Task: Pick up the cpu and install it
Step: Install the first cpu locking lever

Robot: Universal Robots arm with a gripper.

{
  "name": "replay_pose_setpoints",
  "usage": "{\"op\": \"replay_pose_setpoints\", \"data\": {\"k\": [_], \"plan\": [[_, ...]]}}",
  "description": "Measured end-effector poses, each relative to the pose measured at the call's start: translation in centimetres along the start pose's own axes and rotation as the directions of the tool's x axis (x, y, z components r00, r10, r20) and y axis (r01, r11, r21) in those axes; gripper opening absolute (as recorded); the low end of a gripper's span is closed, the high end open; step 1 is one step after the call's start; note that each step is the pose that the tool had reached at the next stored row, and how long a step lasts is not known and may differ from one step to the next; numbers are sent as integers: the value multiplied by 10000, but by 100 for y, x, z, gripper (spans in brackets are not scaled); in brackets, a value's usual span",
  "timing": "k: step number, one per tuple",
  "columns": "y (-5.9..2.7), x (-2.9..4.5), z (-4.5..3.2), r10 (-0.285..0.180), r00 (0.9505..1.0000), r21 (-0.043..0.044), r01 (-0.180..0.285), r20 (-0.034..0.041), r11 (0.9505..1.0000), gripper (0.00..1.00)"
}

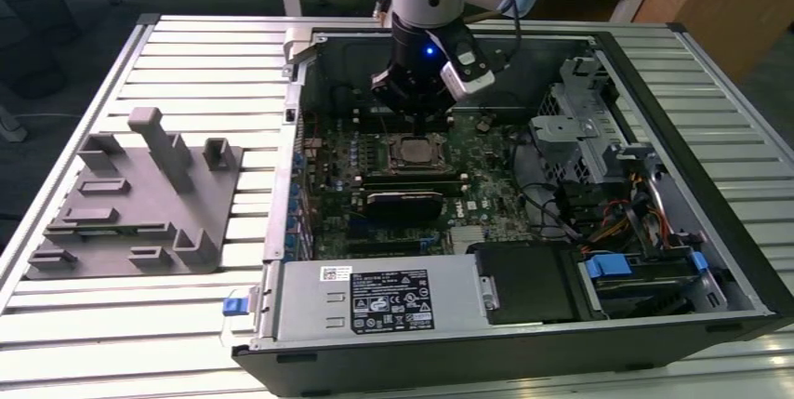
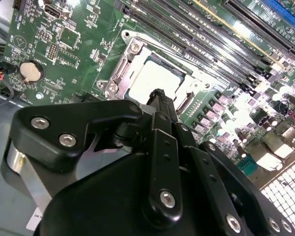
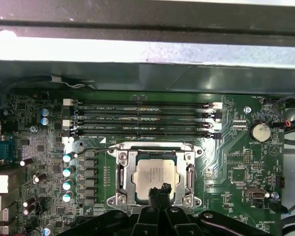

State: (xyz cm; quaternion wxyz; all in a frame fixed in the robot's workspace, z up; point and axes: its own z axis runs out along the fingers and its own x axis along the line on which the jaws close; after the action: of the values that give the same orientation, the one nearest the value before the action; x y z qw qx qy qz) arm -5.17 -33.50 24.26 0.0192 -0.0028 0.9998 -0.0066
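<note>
First wrist view: the cpu (image 3: 155, 175) is seen seated in the socket (image 3: 122, 169). The tool (image 3: 160, 189), fingers together and empty, is held just above it, at its 12 o'clock in the exterior view.

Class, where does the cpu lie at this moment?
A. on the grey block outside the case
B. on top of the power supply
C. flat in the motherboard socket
C: the cpu lies flat inside the socket frame on the motherboard, with the gripper close by its edge.
</note>
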Motion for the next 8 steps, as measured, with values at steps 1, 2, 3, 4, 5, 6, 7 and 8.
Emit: {"op": "replay_pose_setpoints", "data": {"k": [1,2,3,4,5,6,7,8], "plan": [[0,0,-3,0,10000,0,0,0,10000,11],[0,0,-5,0,10000,0,0,0,10000,11],[0,0,-6,0,10000,1,0,-1,10000,11],[0,0,-5,0,10000,0,0,0,10000,11],[0,0,-6,0,10000,1,0,0,10000,11],[0,0,-6,0,10000,1,0,0,10000,11],[0,0,-6,0,10000,1,0,0,10000,11],[0,0,-6,0,10000,0,0,0,10000,11]]}}
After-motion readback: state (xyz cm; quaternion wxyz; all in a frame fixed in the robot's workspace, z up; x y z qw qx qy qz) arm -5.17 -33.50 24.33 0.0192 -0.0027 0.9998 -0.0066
